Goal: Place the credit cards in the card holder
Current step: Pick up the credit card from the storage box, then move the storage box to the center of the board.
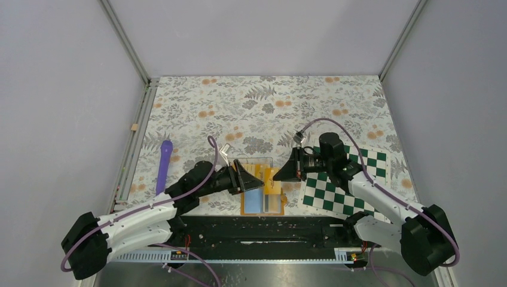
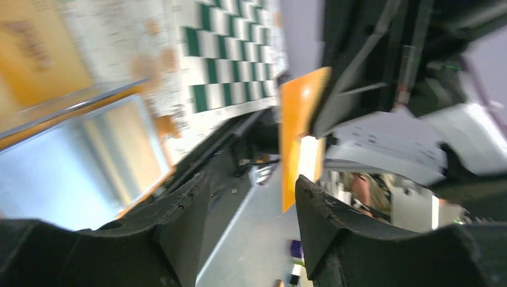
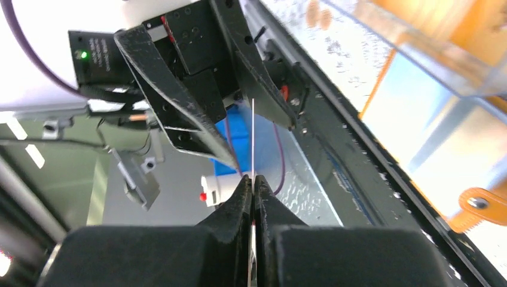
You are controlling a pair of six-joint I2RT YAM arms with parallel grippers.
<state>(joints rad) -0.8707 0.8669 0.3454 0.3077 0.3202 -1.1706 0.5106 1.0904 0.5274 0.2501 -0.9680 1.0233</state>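
The card holder [image 1: 263,203] lies open at the table's near edge, light-blue pockets up; it also shows in the left wrist view [image 2: 89,161] and the right wrist view [image 3: 418,137], where its stud strap [image 3: 478,203] is visible. My right gripper [image 1: 278,174] [image 3: 253,179] is shut on one orange credit card [image 1: 269,175], seen edge-on [image 3: 253,137], held above the holder. My left gripper [image 1: 254,179] [image 2: 251,182] is open and faces it. The card [image 2: 297,131] stands just beyond its fingertips, close to the right finger, not gripped. More orange cards [image 3: 454,18] lie in a clear box.
The clear plastic box [image 1: 258,162] stands just behind the holder. A green-and-white chequered board [image 1: 347,182] lies at the right under my right arm. A purple pen-like object [image 1: 164,166] lies at the left. The black base rail [image 1: 263,230] runs along the near edge.
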